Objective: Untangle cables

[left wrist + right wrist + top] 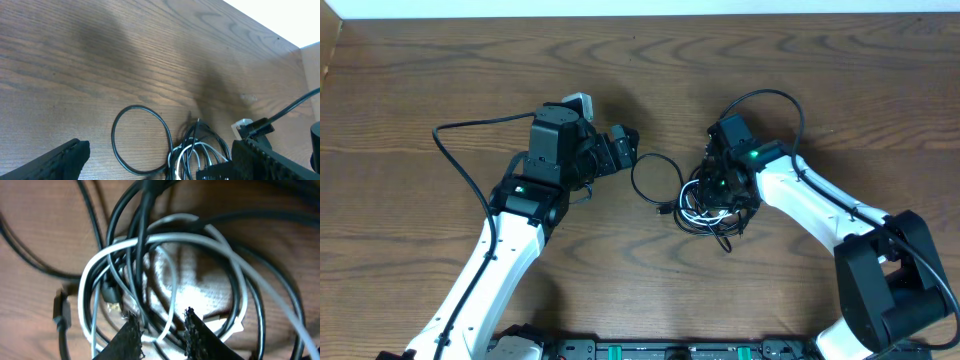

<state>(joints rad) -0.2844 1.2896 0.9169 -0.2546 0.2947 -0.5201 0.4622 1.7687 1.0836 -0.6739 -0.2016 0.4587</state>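
Overhead: shows cables bunched in one tangle on table, right of centre. Shows black loop lying flat, out to the left of the tangle and joined to it. Places right end effector straight over the tangle, pointed down into it, arm reaching in from lower right. Places left end effector near the loop's upper left edge, apart from it.

Left wrist: confirms left fingers spread wide, with the loop and bare wood seen in the gap. Shows white cable coiled with black strands just right of the loop.

Right wrist: shows white cable ringed round and threaded through the black cables, overlapping several times. Shows black plug at left edge of the tangle, lying on the wood. Shows right fingers set narrowly apart, tips down among the strands, with one white and some black strand in the gap. Cannot tell whether clamped on a strand or merely straddling.
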